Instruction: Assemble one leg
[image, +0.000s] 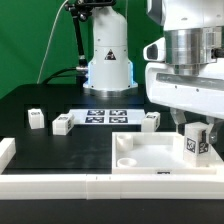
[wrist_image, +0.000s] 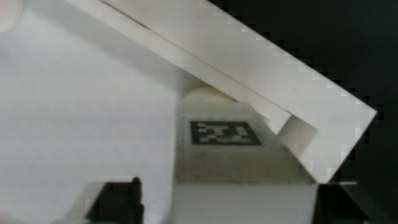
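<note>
My gripper (image: 188, 124) is opening around a leg (image: 195, 142), a small white cuboid peg with a black-and-white tag. The leg is upright at the right end of the white tabletop (image: 150, 150), which lies on the black table. I cannot tell whether the leg touches the tabletop. In the wrist view the leg (wrist_image: 221, 150) with its tag runs down between my dark fingertips (wrist_image: 121, 202), and my gripper (wrist_image: 228, 205) is opening at its sides. The tabletop (wrist_image: 89, 110) fills the space beside it.
Three loose legs lie on the table: one (image: 36, 118) at the exterior view's left, one (image: 63, 124) beside it, one (image: 150, 120) behind the tabletop. The marker board (image: 105, 115) lies before the robot base (image: 108, 60). A low white wall (image: 60, 185) borders the front.
</note>
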